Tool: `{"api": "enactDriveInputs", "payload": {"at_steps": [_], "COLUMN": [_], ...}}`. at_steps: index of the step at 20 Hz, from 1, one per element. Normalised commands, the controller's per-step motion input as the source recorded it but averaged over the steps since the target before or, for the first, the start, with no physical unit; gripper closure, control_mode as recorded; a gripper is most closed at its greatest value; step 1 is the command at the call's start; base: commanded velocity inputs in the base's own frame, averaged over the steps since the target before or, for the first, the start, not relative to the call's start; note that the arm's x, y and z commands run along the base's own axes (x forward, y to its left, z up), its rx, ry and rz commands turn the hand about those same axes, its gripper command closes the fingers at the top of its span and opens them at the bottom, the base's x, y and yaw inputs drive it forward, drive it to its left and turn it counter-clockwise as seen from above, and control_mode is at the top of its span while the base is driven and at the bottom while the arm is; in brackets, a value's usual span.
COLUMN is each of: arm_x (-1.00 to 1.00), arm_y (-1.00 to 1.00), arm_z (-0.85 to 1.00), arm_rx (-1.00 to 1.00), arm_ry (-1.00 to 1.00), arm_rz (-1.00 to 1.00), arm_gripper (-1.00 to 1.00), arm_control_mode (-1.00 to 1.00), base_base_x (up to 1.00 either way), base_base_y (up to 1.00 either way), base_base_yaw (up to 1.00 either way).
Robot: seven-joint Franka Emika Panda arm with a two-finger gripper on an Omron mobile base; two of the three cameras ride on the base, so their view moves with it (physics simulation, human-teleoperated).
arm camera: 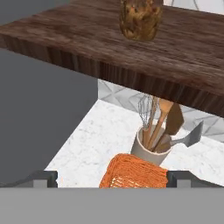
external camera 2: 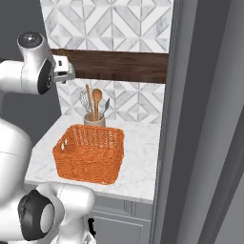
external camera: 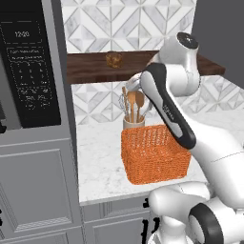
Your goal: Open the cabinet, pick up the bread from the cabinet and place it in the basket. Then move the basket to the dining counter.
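The bread (external camera: 113, 59) is a small golden-brown lump on the dark wooden shelf (external camera: 90, 66), and it also sits near the top of the hand view (arm camera: 141, 19). Below it the orange wicker basket (external camera: 155, 155) stands empty on the marble worktop (external camera: 100, 157), showing as well from the right (external camera 2: 89, 152) and at the hand view's bottom (arm camera: 135, 175). My gripper (arm camera: 113, 179) is open, its fingertips (arm camera: 43, 178) wide apart with nothing between them. The hand (external camera 2: 63, 69) hovers in front of the shelf's edge, above the basket and short of the bread.
A crock of wooden spoons and a whisk (external camera: 133, 114) stands right behind the basket against the tiled backsplash. A tall grey unit with a black microwave (external camera: 28, 71) borders the worktop on the left. A grey vertical panel (external camera 2: 205, 119) rises at the right.
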Motion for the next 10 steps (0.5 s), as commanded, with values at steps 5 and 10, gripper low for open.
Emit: {"api": "enactDriveInputs", "payload": {"at_steps": [5, 10], "arm_x": [0.48, 0.28], "arm_y": [0.06, 0.01], "arm_z": [0.62, 0.28], "arm_rx": [0.0, 0.0], "arm_ry": [-0.01, -0.01], "arm_rz": [0.08, 0.0], "arm_gripper": [-1.0, -1.0], "arm_control_mode": [-1.0, -1.0], "base_base_x": [0.0, 0.0], "base_base_y": [0.0, 0.0], "base_base_yaw": [0.0, 0.0]}}
